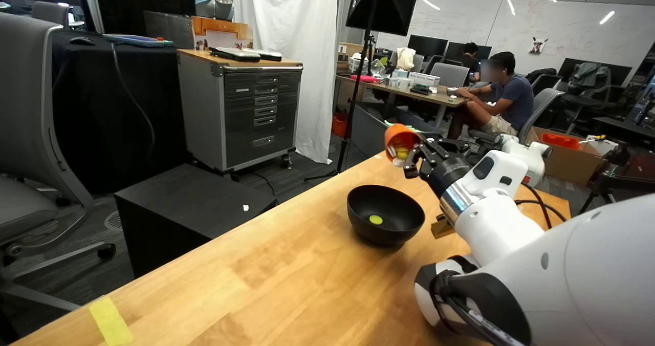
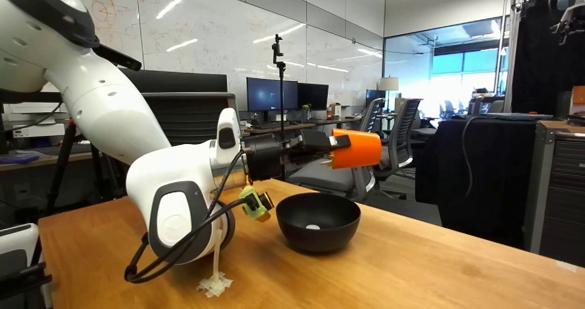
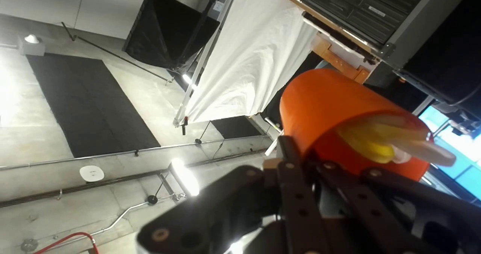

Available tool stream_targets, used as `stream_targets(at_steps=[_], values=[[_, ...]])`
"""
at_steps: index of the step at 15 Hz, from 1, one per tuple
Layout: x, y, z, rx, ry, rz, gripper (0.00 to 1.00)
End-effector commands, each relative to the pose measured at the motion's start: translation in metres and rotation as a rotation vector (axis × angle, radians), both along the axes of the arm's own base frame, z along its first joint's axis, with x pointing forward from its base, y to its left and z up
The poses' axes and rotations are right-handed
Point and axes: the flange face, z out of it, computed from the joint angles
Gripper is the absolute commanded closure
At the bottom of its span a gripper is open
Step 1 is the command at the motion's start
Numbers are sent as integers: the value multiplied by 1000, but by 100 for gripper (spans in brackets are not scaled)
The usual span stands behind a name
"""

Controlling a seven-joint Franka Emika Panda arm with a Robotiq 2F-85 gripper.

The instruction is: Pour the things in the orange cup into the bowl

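Fingers (image 3: 295, 184) pinch the tilted orange cup (image 3: 330, 100) by its rim.

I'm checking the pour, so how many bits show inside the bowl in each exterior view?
1 in each, low inside the bowl: either a yellow-green bit or a whitish bit, depending on the view. I can't tell whether they are the same; others may be hidden.

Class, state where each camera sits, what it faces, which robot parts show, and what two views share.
In an exterior view: beside the Panda arm, facing the drawer cabinet; arm and gripper show.
In an exterior view: by the wooden tabletop, facing the whiteboard; arm and gripper show.
Wrist view: behind the fingers, which show, facing the white curtain past the orange cup.
Both exterior views share the black bowl.
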Motion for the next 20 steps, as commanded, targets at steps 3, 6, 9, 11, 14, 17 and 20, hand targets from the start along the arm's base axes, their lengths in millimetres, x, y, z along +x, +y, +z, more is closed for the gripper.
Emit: stream_targets(at_steps=[3,6,9,11,14,17,20], values=[[3,3,5,-75,-63,12,96],[2,3,5,-87,-68,9,96],[2,3,5,-97,-69,8,96],[2,3,6,-105,-73,9,96],[2,3,7,-112,-79,8,96],[1,3,8,-125,-87,7,96],[2,2,9,-142,-94,7,96]])
